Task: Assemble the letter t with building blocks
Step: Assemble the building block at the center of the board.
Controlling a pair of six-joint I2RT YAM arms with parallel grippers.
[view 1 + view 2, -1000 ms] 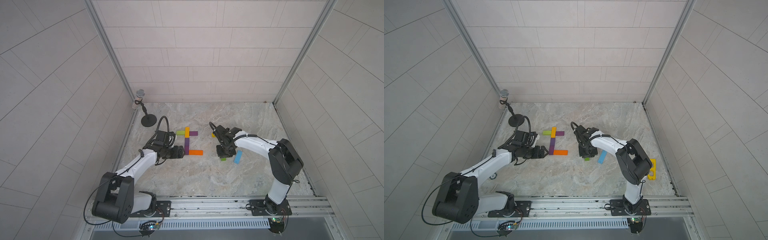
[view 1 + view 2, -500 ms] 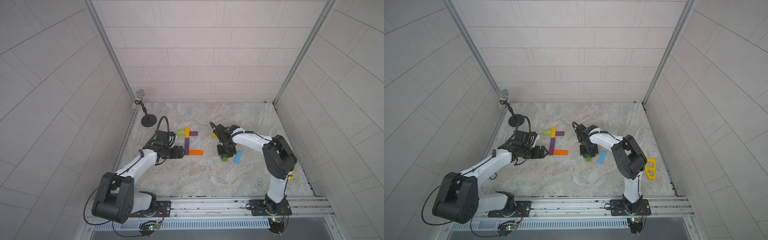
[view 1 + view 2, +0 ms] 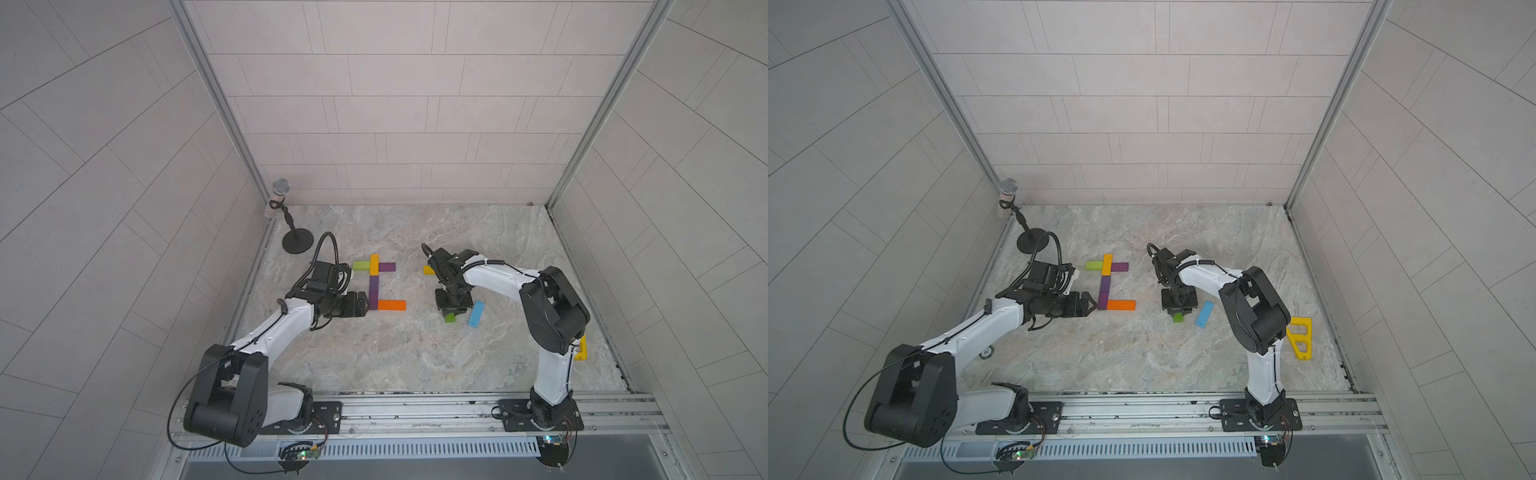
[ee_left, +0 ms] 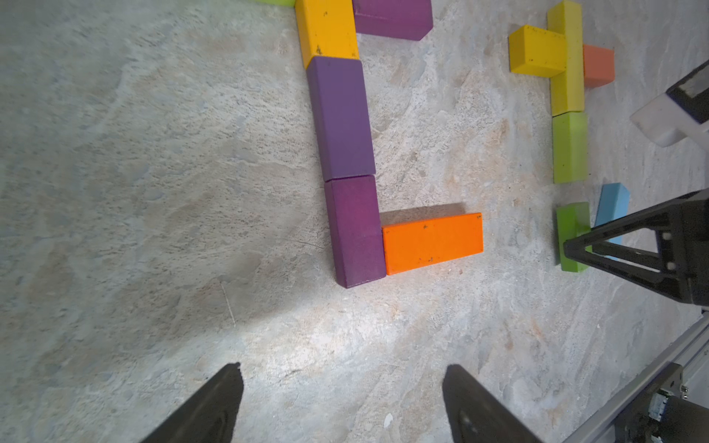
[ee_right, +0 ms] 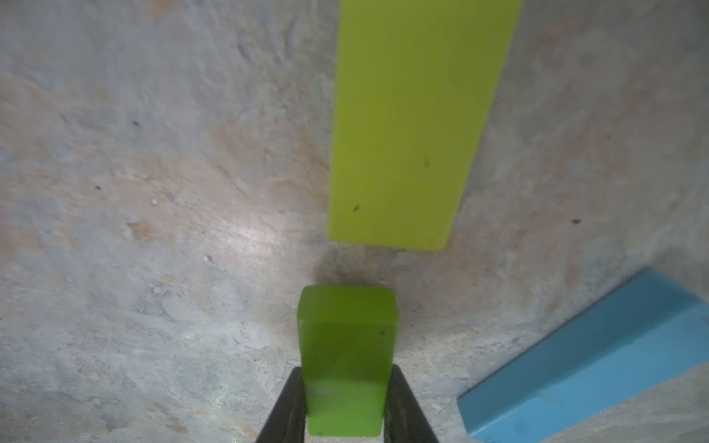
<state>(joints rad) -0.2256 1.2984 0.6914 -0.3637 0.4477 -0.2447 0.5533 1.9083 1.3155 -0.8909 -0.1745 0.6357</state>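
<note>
In both top views a figure of building blocks lies left of centre: a lime block (image 3: 360, 266), a yellow one (image 3: 374, 264) and a purple one (image 3: 387, 266) across the top, a purple column (image 3: 374, 291) below, and an orange block (image 3: 391, 305) at its foot. My left gripper (image 3: 366, 306) stands open beside that foot, nothing between its fingers (image 4: 226, 395). My right gripper (image 3: 451, 313) points down, shut on a green block (image 5: 347, 360). A long lime block (image 5: 414, 126) lies just beyond it and a light blue block (image 3: 476, 313) beside it.
A microphone stand (image 3: 297, 243) stands at the back left. A yellow frame piece (image 3: 1300, 336) lies near the right wall behind the right arm. More yellow and orange blocks (image 4: 537, 50) sit under the right wrist. The metal rail (image 3: 415, 409) runs along the front.
The right arm's elbow has swung inward toward the middle while its gripper stayed low with the green block in it. The left arm has not moved.
</note>
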